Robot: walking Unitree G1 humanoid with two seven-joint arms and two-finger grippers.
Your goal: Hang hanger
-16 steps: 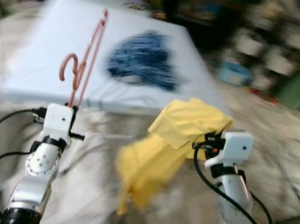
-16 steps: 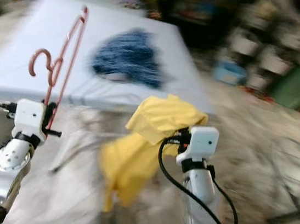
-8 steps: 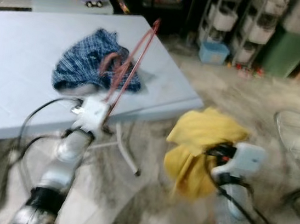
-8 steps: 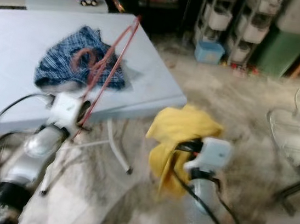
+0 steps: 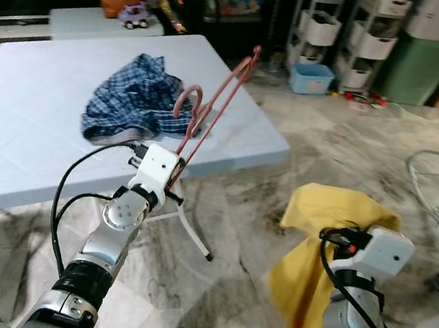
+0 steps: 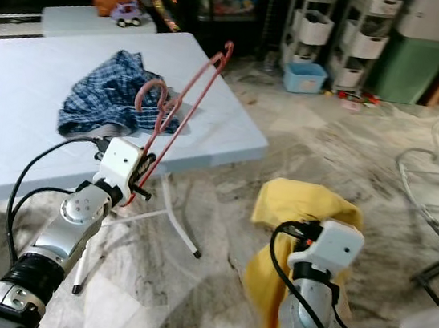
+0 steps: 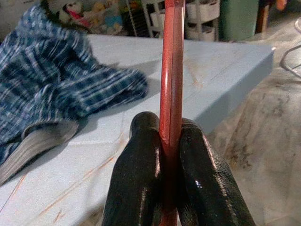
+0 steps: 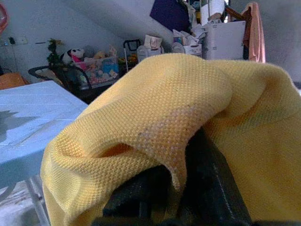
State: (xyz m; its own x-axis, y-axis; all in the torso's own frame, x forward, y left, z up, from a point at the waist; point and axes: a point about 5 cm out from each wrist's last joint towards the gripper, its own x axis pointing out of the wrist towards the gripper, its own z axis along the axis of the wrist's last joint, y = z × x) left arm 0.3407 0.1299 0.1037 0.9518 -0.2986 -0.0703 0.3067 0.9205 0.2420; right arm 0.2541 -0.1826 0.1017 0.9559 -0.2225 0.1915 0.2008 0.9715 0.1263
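The left end effector (image 7: 170, 155) has its two black fingers (image 7: 136, 179) pressed together on the thin bar of the pink hanger (image 5: 214, 111), which rises tilted up and to the right above the near right part of the pale blue bench (image 5: 23, 122), its hook curling just in front of the crumpled blue plaid garment (image 5: 135, 100) lying on the bench. To the right, over the marbled floor (image 5: 250, 241) and well apart from the bench, the right end effector (image 8: 188, 188) carries a yellow cloth (image 5: 329, 251) draped over it and hanging down; its fingers seem to pinch the fabric, though the cloth covers most of them. Far right stand white shelf units (image 5: 347, 27) and a green cabinet (image 5: 426, 70).
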